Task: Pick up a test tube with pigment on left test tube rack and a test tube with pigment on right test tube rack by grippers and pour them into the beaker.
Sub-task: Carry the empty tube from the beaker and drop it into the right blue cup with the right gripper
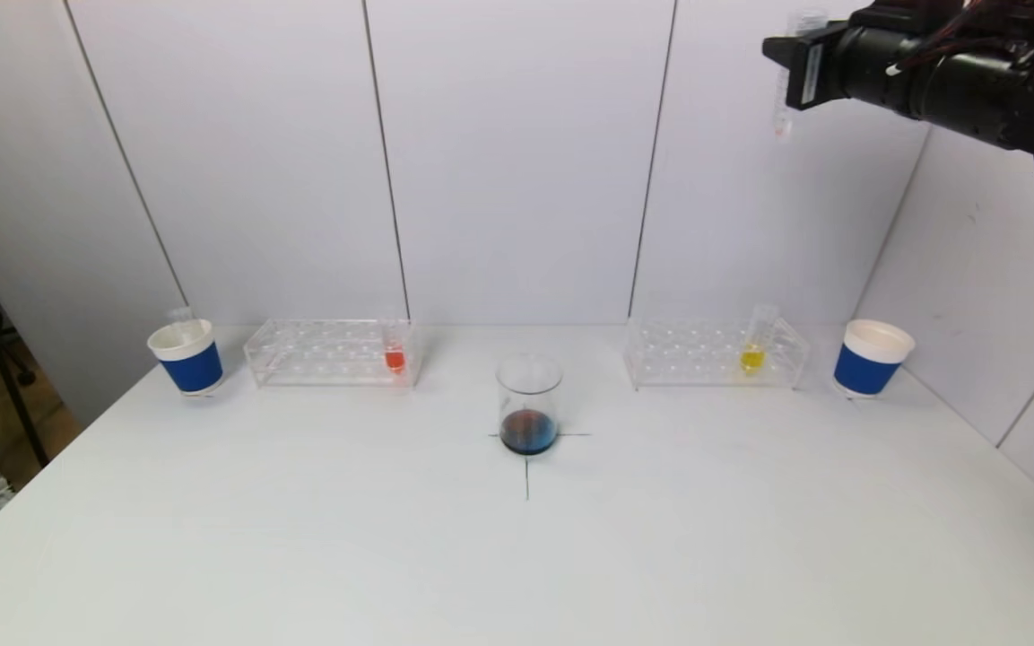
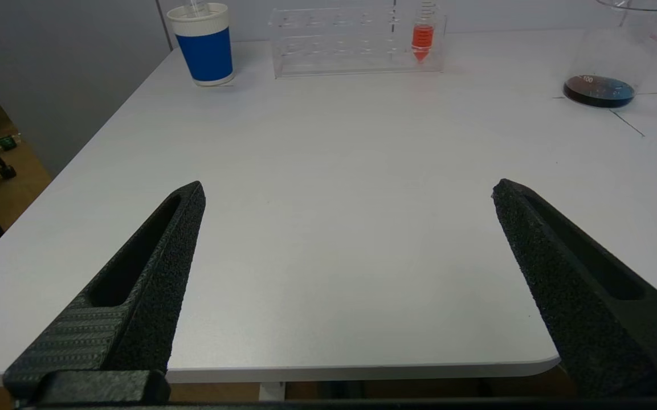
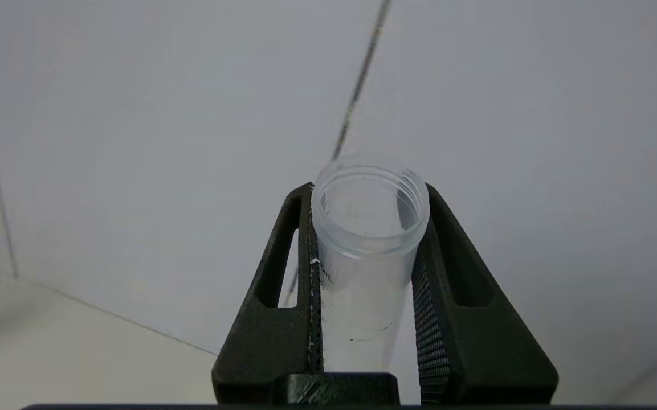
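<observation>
Near the table's (image 1: 301,538) far left corner: a blue-and-white paper cup (image 1: 186,357) holding an empty clear tube (image 1: 181,316). Just beside it along the far edge, the left test tube rack (image 1: 330,352), clear acrylic, carrying one upright tube of orange-red pigment (image 1: 395,352) in its end slot nearest the table's middle; same rack (image 2: 356,40) and orange-red tube (image 2: 423,35) also seen from the left wrist view, with the cup (image 2: 204,42) to the side.

Left end effector (image 2: 348,191) released, fingers (image 2: 151,267) spread wide and holding nothing, hovering low over the table's near edge on the left side, well apart from the rack.

At the table's middle, on a drawn cross mark: the glass beaker (image 1: 529,404), upright, with a dark blue-brown pool of liquid in its bottom; apart from both racks, roughly between them and a little nearer the front.

Along the far edge on the right half: the right test tube rack (image 1: 716,353), with one tube of yellow pigment (image 1: 755,343) leaning slightly in a slot toward its right end. Just beside it, near the far right corner, a second blue-and-white paper cup (image 1: 872,357).

Right end effector (image 3: 368,239) clenched on a clear, open-mouthed test tube (image 3: 367,250), gripped just below the rim between both fingers (image 3: 448,296), raised high above the right rack against the wall; tube (image 1: 786,81) hanging mouth up, looking almost empty, with only a faint reddish trace at its tip.
</observation>
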Robot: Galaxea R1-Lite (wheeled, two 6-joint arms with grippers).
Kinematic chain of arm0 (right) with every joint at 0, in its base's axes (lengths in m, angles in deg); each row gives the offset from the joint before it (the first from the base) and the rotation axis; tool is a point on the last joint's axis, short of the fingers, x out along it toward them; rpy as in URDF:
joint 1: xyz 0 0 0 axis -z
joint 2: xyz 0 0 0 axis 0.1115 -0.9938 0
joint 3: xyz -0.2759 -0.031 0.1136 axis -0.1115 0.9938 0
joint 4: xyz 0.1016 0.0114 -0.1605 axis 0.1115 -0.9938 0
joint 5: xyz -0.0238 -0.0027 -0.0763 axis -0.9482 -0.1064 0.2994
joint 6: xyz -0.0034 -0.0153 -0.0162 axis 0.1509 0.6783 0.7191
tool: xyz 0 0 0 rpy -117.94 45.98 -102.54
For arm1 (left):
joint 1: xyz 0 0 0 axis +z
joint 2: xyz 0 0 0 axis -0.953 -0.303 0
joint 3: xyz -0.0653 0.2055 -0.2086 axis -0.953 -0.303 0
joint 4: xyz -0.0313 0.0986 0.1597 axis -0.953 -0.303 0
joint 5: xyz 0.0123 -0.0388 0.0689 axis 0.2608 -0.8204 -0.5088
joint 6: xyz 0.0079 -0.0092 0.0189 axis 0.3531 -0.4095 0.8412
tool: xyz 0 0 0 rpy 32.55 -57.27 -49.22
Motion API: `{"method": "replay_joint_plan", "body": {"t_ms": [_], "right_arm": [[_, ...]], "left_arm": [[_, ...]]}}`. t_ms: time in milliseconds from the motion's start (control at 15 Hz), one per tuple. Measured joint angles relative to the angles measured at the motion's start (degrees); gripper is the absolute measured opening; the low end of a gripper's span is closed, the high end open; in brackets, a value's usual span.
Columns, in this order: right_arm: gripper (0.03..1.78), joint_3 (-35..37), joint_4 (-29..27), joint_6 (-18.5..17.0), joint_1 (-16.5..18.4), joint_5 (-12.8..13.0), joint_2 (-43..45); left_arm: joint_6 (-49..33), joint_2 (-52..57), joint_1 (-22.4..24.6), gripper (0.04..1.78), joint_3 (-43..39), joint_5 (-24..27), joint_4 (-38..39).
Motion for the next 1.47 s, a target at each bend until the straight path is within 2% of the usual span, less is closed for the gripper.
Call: {"method": "replay_joint_plan", "body": {"t_ms": [133,333,467,600,667,800,1000,1133,1467], "right_arm": [[0.51,0.1,-0.3,-1.3,4.0,2.9,0.6],[0.51,0.3,-0.4,-6.1,9.8,3.8,1.0],[0.51,0.9,-2.9,-7.1,13.3,4.2,1.5],[0.51,1.3,-8.7,-8.5,15.5,4.9,2.7],[0.51,1.5,-10.4,-10.7,16.1,5.0,3.3],[0.51,2.5,-11.1,-15.5,17.1,5.0,4.0],[0.51,6.9,-10.1,-16.4,19.1,4.8,4.1],[0.51,10.6,-7.8,-17.6,19.9,4.5,3.8],[0.51,19.9,6.8,-18.4,21.3,4.4,0.8]], "left_arm": [[0.0,0.0,0.0,1.76,0.0,0.0,0.0],[0.0,0.0,0.0,1.76,0.0,0.0,0.0],[0.0,0.0,0.0,1.76,0.0,0.0,0.0],[0.0,0.0,0.0,1.76,0.0,0.0,0.0],[0.0,0.0,0.0,1.76,0.0,0.0,0.0],[0.0,0.0,0.0,1.76,0.0,0.0,0.0],[0.0,0.0,0.0,1.76,0.0,0.0,0.0],[0.0,0.0,0.0,1.76,0.0,0.0,0.0],[0.0,0.0,0.0,1.76,0.0,0.0,0.0]]}}
